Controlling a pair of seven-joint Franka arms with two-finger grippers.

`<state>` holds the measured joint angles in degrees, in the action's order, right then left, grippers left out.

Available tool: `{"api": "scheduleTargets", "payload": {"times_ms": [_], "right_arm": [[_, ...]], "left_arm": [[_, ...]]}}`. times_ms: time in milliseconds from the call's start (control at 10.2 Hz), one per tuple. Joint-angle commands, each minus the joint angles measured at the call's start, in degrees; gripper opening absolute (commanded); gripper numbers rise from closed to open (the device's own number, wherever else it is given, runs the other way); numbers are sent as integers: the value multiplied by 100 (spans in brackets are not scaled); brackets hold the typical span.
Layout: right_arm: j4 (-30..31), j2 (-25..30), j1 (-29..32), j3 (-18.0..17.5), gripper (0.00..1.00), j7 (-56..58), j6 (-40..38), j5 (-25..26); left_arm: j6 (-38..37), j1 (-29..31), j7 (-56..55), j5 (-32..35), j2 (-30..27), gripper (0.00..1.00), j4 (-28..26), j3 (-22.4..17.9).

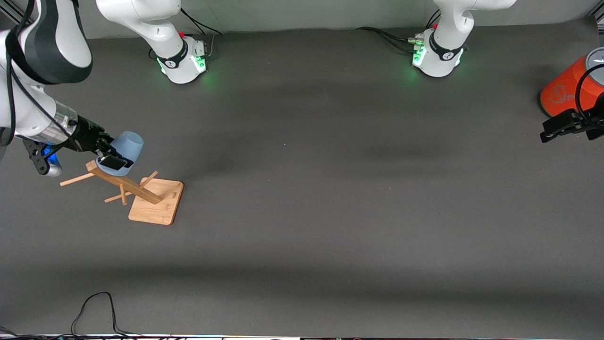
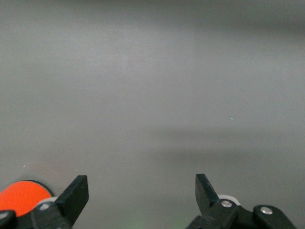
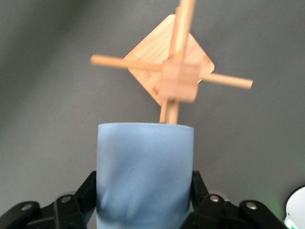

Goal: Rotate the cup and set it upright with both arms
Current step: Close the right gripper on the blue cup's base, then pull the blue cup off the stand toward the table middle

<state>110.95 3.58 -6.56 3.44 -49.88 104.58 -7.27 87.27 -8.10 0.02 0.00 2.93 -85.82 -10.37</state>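
Note:
My right gripper (image 1: pixel 112 161) is shut on the pale-blue cup (image 1: pixel 127 147) and holds it in the air over the top end of the wooden rack (image 1: pixel 126 182). In the right wrist view the cup (image 3: pixel 145 167) fills the space between the fingers (image 3: pixel 200 191), with the rack's post and cross pegs (image 3: pixel 178 81) just past it. I cannot see the cup's opening. My left gripper (image 1: pixel 547 133) is open and empty, high over the table at the left arm's end, beside the orange cylinder. Its open fingers (image 2: pixel 76 193) show over bare table.
The rack stands on a square wooden base (image 1: pixel 158 202) toward the right arm's end of the table. A big orange cylinder with a grey top (image 1: pixel 564 92) stands at the left arm's end and shows in the left wrist view (image 2: pixel 24 194). A black cable (image 1: pixel 94 307) lies at the front edge.

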Motion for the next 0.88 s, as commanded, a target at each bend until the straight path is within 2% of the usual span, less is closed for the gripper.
{"api": "scheduleTargets", "payload": {"times_ms": [0, 196, 491, 785], "right_arm": [[-292, 108, -388, 8, 64, -328, -375, -20], [-486, 161, -757, 8, 64, -837, -613, -20], [-530, 240, -1625, 8, 64, -1970, -596, -3], [-557, -83, -2733, -1, 60, -3313, -97, 15]], "left_arm": [[-43, -60, 24, 26, -11, 100, 39, -44], [-43, -51, 24, 26, -11, 100, 39, -44], [-43, -43, 24, 26, -3, 100, 30, -53], [-34, -43, 24, 18, -3, 100, 39, -53]]}}
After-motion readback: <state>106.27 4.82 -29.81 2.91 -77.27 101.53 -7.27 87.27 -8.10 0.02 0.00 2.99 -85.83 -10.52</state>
